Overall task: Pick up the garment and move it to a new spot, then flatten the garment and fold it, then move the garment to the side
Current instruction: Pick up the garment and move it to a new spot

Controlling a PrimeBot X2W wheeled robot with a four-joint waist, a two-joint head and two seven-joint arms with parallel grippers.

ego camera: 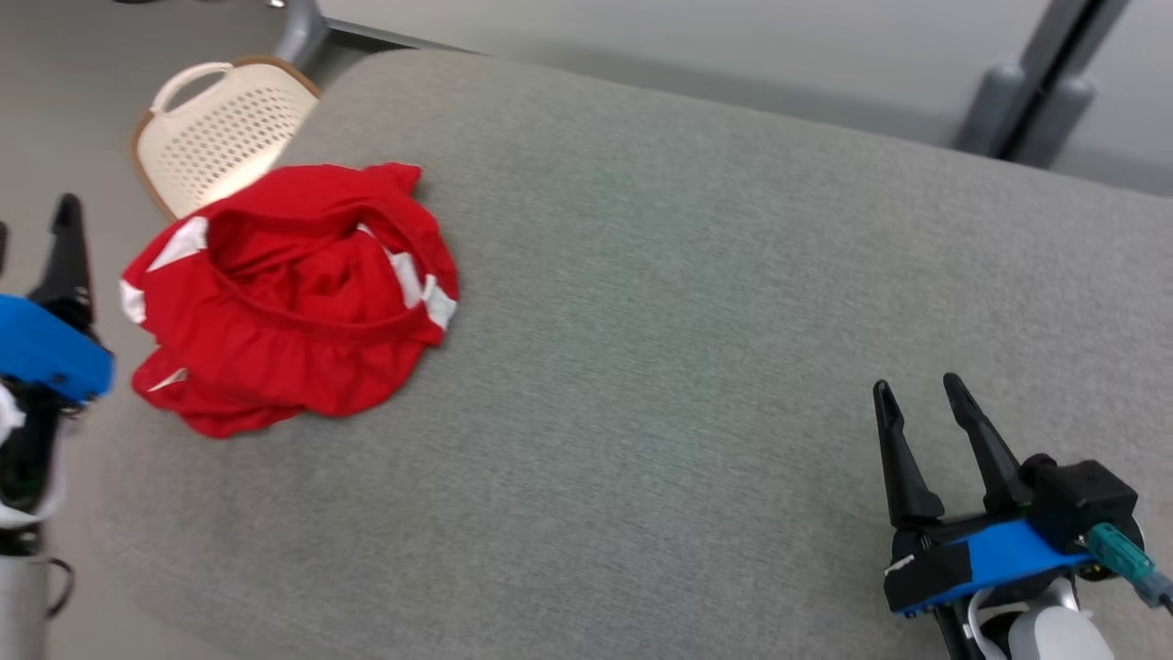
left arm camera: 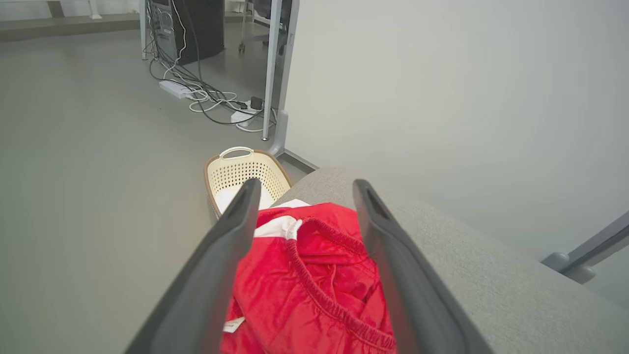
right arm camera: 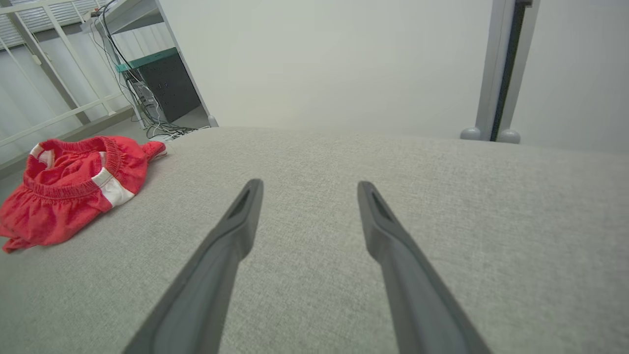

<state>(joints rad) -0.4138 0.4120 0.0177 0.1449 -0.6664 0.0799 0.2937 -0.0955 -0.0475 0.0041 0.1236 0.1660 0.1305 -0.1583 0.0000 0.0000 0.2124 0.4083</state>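
Observation:
The garment [ego camera: 293, 298] is red with white patches and an elastic waistband, and it lies crumpled near the left end of the grey padded surface [ego camera: 687, 321]. My left gripper [ego camera: 32, 220] stands open just left of it, at the surface's edge. In the left wrist view the garment [left arm camera: 314, 275] lies below and between the spread fingers [left arm camera: 226, 246], which grip nothing. My right gripper [ego camera: 921, 390] is open over bare fabric at the lower right, far from the garment. In the right wrist view the garment [right arm camera: 69, 187] sits far left of that gripper [right arm camera: 307, 184].
A cream perforated laundry basket [ego camera: 220, 128] stands on the floor just beyond the surface's left end, behind the garment. Cables and a power strip [left arm camera: 206, 93] lie on the floor near a dark computer tower [left arm camera: 191, 24]. Grey post feet [ego camera: 1026, 110] stand behind the far edge.

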